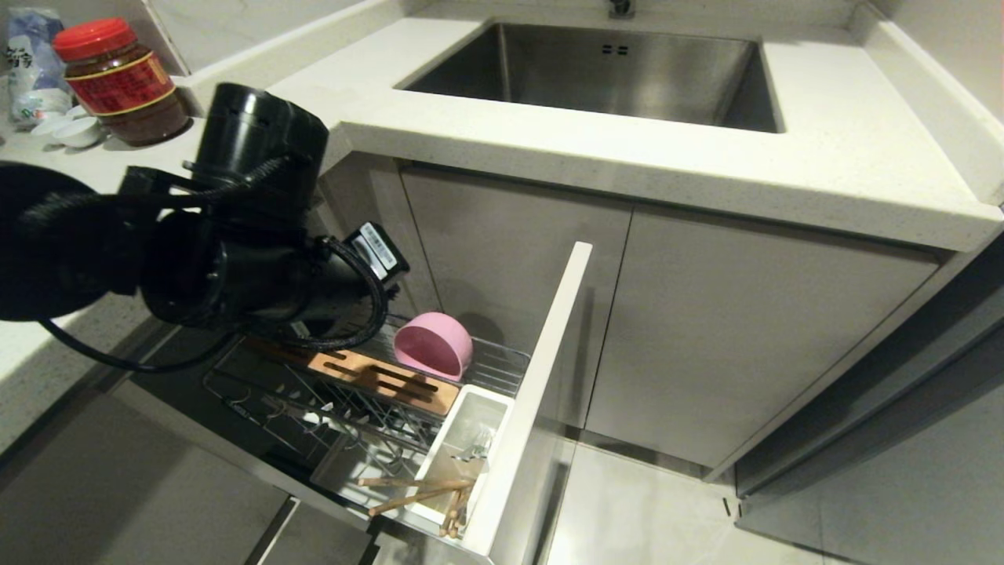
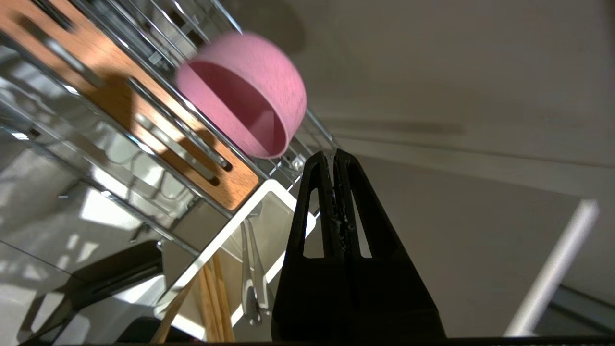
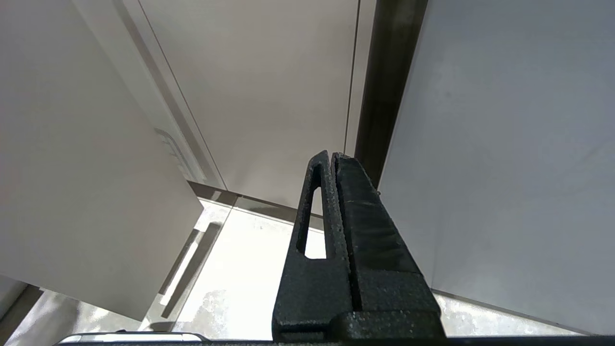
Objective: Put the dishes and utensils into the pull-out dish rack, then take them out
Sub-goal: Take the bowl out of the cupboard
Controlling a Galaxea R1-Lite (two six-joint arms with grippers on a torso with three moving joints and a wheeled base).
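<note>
The left pincer, clenched on nothing, hangs over the pull-out dish rack, with the pink bowl tipped on its side just beyond its tips, mouth toward it. That arm is nearer; the right pincer, also clenched and empty, is parked by the cabinets. The white utensil bin holds the chopsticks and fork, handles leaning out.

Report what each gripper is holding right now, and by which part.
Nothing is held. The left gripper is shut and empty above the pull-out dish rack, near the pink bowl. The right gripper is shut and empty, facing cabinet fronts.
</note>
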